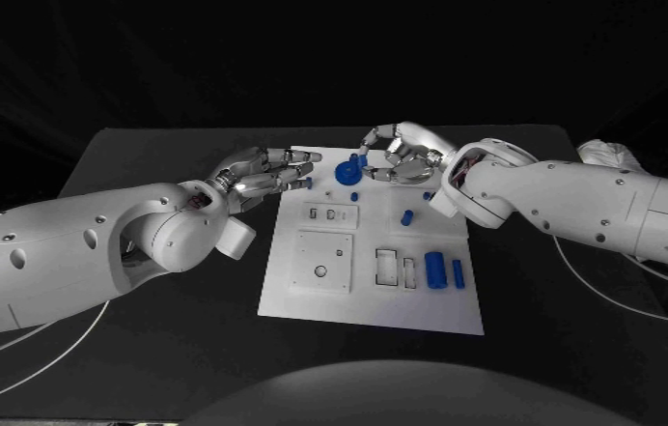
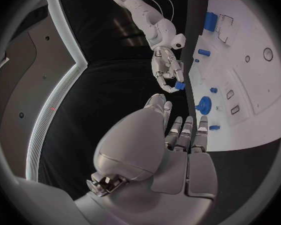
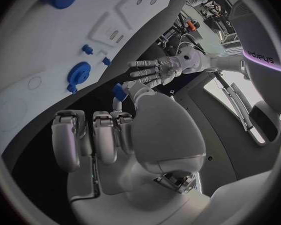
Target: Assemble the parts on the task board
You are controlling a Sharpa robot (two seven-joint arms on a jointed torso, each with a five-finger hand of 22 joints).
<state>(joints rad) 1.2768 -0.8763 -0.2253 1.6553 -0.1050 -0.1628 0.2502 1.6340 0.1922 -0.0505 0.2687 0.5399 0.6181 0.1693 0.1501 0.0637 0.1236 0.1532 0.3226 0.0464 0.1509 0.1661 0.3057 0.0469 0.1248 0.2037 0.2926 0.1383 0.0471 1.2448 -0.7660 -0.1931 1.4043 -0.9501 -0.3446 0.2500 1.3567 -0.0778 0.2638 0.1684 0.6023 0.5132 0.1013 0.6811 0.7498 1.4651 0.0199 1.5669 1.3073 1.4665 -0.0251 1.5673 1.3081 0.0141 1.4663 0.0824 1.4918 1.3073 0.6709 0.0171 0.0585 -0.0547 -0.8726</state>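
The white task board [image 1: 418,305] lies in the middle of the table. A blue gear [image 1: 348,173] stands near its far edge. Just above that edge my right hand [image 1: 400,156] pinches a small blue part [image 2: 179,86] between thumb and finger, close over the gear [image 2: 203,105]. The pinched part [image 3: 119,91] also shows beside the right hand's [image 3: 115,135] thumb. My left hand [image 1: 264,177] hovers at the board's far left corner, fingers apart and holding nothing. Seen from behind, the left hand [image 2: 172,145] has its fingers stretched toward the board [image 2: 253,85].
Two blue cylinders [image 1: 435,269] [image 1: 459,272] lie near the board's right edge, and small blue pegs [image 1: 355,195] [image 1: 408,218] stand mid-board. A square plate with a hole [image 1: 323,262] and rectangular slots [image 1: 397,267] are on the near half. Black table [image 1: 139,156] surrounds the board.
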